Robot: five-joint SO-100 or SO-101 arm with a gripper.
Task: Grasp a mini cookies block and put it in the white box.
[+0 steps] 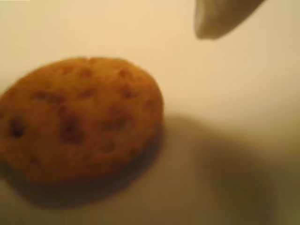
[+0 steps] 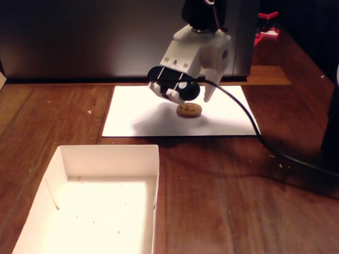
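Observation:
The mini cookies block [image 2: 189, 109] is a small round golden-brown cookie with dark specks, lying flat on a white paper sheet. It fills the left half of the wrist view [image 1: 82, 124], blurred from closeness. My gripper [image 2: 189, 98] hovers just above it, open and not touching it. In the wrist view only one pale fingertip [image 1: 213, 21] shows, at the top right, apart from the cookie. The white box [image 2: 108, 152], a shallow tray with low walls and a crumb-speckled floor, stands at the front left with nothing in it.
The white paper sheet [image 2: 137, 114] lies on a dark wooden table [image 2: 238, 201]. A black cable [image 2: 249, 124] runs from the gripper toward the right edge. A dark panel closes off the back, and a red object [image 2: 267, 26] sits at the far right.

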